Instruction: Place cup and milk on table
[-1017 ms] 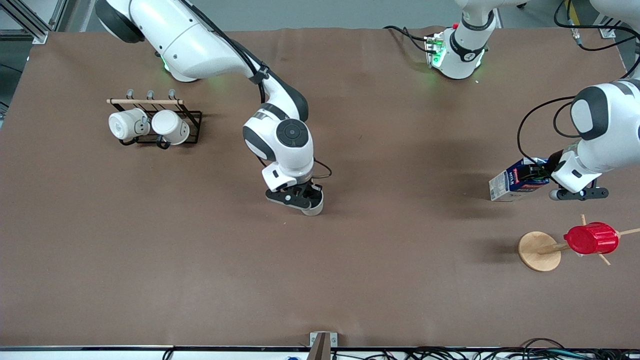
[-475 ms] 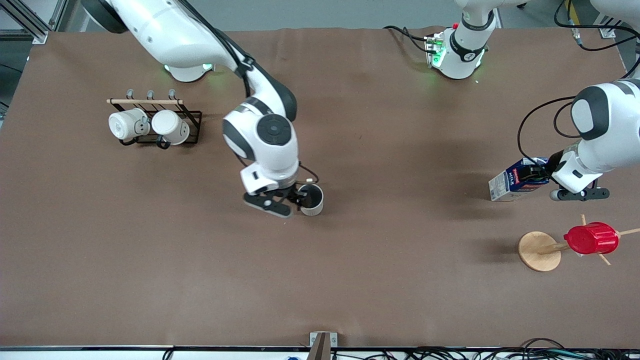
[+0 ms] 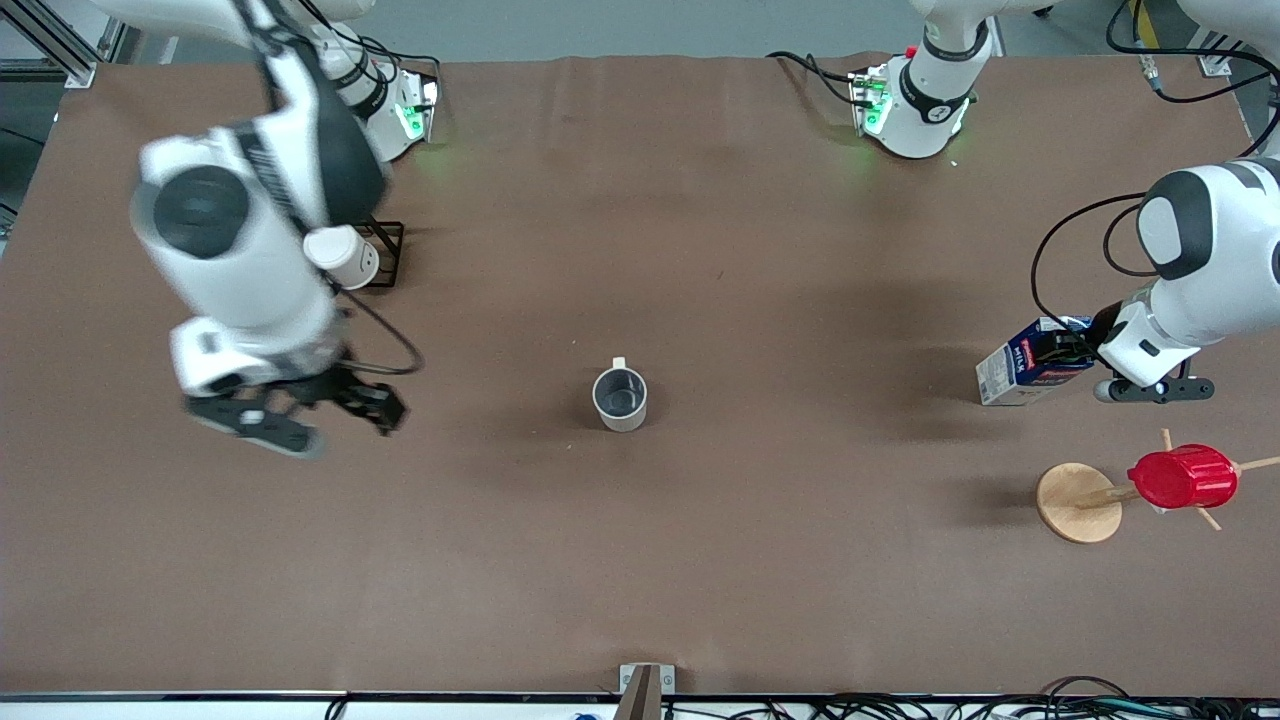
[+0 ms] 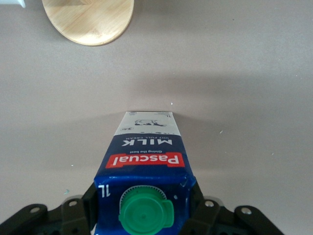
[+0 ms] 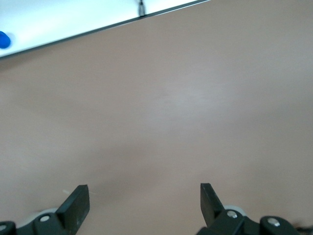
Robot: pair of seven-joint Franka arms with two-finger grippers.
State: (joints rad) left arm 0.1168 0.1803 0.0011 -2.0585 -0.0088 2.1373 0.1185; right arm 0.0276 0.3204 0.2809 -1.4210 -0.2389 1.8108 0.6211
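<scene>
Since half a second ago, our right gripper (image 3: pixel 300 415) has swung away from the small cream-white mug with a grey inside (image 3: pixel 620 398) and hangs over the plain matte brown tabletop (image 3: pixel 700 560) at the middle left of the front view, fingers spread wide and empty. We see the mug standing upright alone near the frame's centre. At the middle right, our left gripper (image 4: pixel 146 215) clamps the dark-blue milk carton with a round green cap (image 4: pixel 145 183), upright, on the table.

Left gripper (image 4: pixel 145 215) clamped around milk (image 4: pixel 145 169), brown table (image 4: pixel 234 78), round wooden base (image 4: pixel 88 19)
</scene>
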